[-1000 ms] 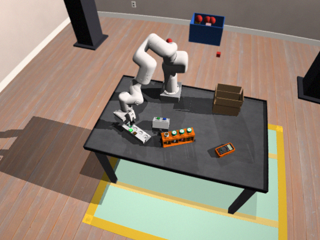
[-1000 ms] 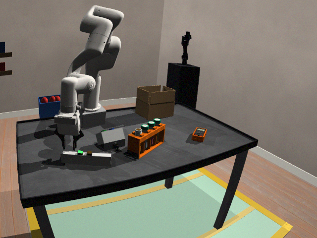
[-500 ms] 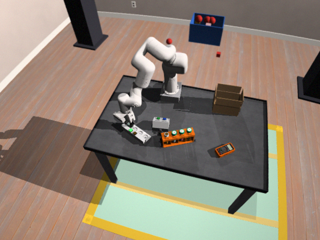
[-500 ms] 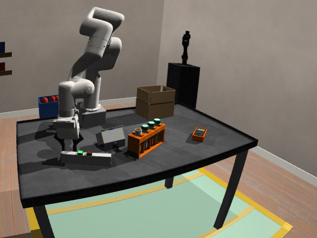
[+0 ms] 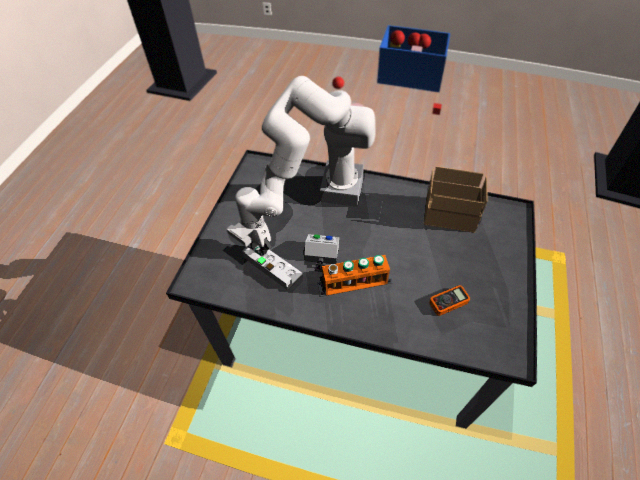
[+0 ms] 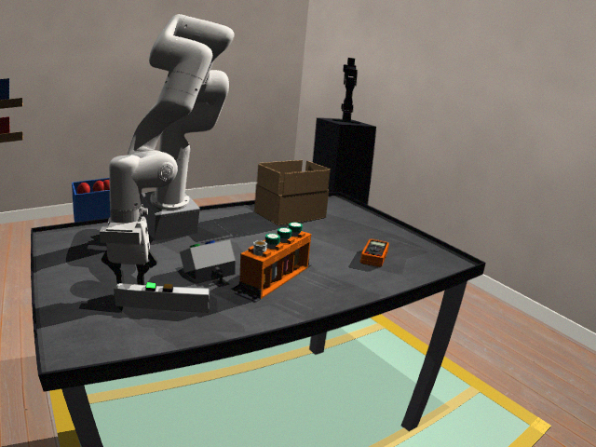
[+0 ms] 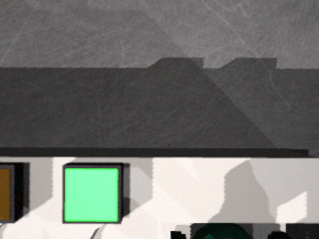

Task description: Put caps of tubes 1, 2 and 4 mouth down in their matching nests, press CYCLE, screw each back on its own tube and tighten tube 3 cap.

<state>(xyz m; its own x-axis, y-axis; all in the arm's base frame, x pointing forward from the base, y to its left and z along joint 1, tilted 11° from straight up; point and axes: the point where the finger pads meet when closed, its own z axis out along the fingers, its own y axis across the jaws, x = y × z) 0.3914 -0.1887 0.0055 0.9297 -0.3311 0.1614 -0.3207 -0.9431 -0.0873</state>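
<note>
The white cap tray (image 5: 271, 266) lies at the table's front left, and its green lamp (image 5: 262, 260) is lit. The lamp also shows in the wrist view (image 7: 92, 194), with the dark amber lamp (image 7: 6, 193) beside it. My gripper (image 5: 256, 246) points down over the tray's end next to the lamps. It is part open, with its fingers either side of a dark green cap (image 7: 219, 231) at the bottom edge of the wrist view. The orange rack (image 5: 355, 274) holds one open tube (image 5: 333, 269) at its end nearest the tray. Its other three tubes carry green caps (image 5: 363, 262).
The grey key housing (image 5: 321, 245) with the blue and green keys stands between the tray and the rack. A cardboard box (image 5: 455, 198) sits at the back right. An orange multimeter (image 5: 450, 299) lies at the front right. The arm's base (image 5: 341, 188) is at the back.
</note>
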